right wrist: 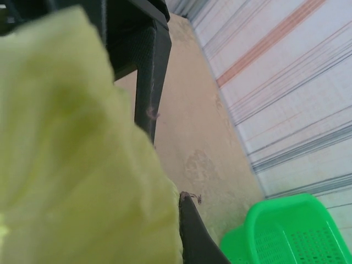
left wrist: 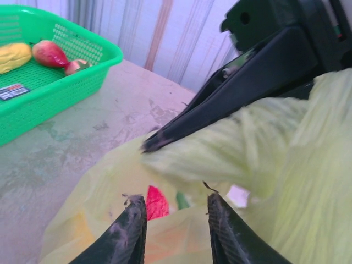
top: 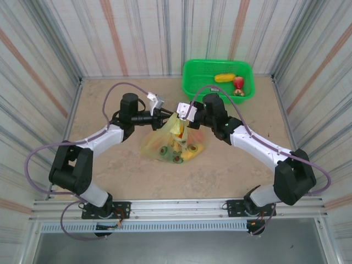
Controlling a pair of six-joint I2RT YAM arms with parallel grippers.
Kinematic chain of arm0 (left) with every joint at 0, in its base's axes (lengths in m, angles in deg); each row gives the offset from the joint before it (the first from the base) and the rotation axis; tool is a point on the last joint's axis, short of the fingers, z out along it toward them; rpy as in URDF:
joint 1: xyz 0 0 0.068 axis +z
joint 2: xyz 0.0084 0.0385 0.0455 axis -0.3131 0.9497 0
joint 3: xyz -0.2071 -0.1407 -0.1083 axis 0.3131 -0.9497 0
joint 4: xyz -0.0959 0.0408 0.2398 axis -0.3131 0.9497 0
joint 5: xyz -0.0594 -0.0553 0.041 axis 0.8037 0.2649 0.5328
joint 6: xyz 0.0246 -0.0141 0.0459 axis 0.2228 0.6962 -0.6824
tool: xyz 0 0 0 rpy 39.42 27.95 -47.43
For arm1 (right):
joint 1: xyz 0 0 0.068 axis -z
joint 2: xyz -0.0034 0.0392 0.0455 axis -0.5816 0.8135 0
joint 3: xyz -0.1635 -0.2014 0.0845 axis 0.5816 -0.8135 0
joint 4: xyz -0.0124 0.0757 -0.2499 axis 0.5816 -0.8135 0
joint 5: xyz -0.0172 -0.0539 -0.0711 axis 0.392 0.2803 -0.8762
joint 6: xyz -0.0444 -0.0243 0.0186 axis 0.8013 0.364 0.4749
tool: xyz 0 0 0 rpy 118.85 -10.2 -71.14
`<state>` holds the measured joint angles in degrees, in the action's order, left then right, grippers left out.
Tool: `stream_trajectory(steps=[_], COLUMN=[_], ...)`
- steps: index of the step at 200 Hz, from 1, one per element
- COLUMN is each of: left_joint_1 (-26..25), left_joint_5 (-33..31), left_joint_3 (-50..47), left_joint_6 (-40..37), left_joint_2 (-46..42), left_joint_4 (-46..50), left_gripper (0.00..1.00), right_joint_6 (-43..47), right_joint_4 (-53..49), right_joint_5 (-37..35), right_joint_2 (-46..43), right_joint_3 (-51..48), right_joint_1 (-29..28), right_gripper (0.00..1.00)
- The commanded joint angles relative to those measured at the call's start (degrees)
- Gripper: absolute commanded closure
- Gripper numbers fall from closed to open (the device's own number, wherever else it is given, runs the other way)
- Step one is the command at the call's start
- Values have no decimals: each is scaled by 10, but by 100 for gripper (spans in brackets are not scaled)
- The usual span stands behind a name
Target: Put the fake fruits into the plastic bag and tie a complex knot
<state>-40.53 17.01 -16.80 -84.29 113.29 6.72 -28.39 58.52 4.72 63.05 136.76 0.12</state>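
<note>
left gripper [left wrist: 173, 197] parted, right gripper [top: 177, 116] closed

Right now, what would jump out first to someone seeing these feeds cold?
The yellow-green plastic bag of fruit sits mid-table where both arms meet: the right end effector clamps its bunched top, the left end effector stands parted beside it. Next, the bright green basket at the far right, a few fruits inside.

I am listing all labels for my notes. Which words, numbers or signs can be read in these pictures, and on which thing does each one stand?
No text can be read anywhere in these pictures.
Sticker on the floor of the green basket: some dark and red print, too small and blurred to read.
Plastic bag: no legible words or numbers.
</note>
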Motion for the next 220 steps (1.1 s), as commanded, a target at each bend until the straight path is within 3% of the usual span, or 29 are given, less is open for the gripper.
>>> stream_trajectory(steps=[1, 43, 118, 220], left_joint_1=[4, -2, -28, -39], left_joint_5=[3, 23, 43, 70], left_joint_3=[0, 4, 18, 16], left_joint_6=[-3, -4, -62, 6], left_joint_2=[-9, 20, 42, 46], left_joint_4=[-29, -60, 9, -76], left_gripper=[69, 67, 64, 55], right_joint_6=[-23, -35, -41, -62], right_joint_4=[-24, -43, -64, -67], right_joint_5=[21, 27, 26, 19], right_joint_2=[-14, -9, -2, 15], right_joint_3=[14, 22, 44, 53], right_joint_1=[0, 0, 4, 1], right_gripper=[100, 100, 100, 100])
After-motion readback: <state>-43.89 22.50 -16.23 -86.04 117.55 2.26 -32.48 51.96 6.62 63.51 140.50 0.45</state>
